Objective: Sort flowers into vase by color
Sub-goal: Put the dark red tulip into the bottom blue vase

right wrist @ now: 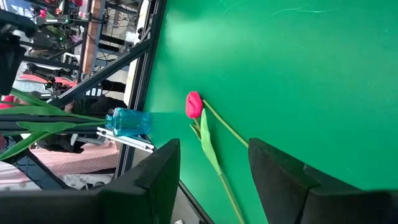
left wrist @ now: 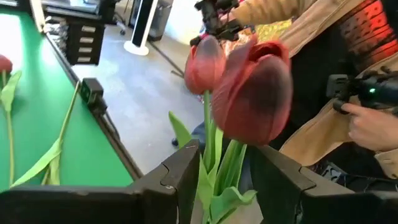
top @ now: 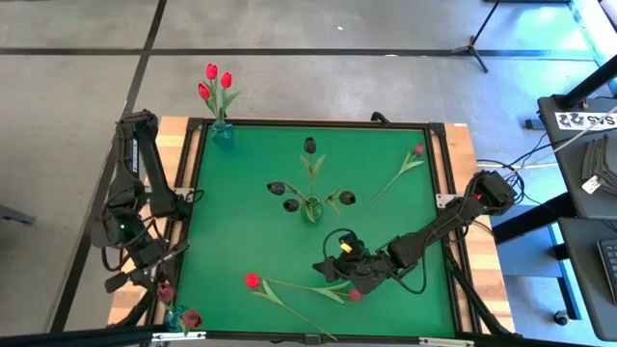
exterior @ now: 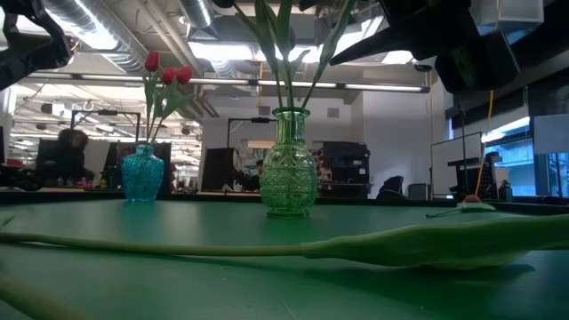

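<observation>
Right tool [top: 339, 268] well above the near-middle worktop, fingers parted with nothing between them in the wrist view. A red tulip [top: 253, 280] lies just left of it, stem running right; a maroon head [top: 355, 294] shows beside the tool, its stem partly hidden by the arm. Left tool [top: 145, 270] off the worktop's near-left edge, fingers spread either side of maroon tulip stems [left wrist: 214, 149]; contact hard to judge. Those stand in a blue vase [top: 176, 318], cut off at the near edge.

Far-left blue vase [top: 222, 133] holds three red tulips [top: 214, 82]. Centre green vase [exterior: 289, 164] holds four near-black tulips [top: 310, 146]. One maroon tulip [top: 417, 150] lies far right.
</observation>
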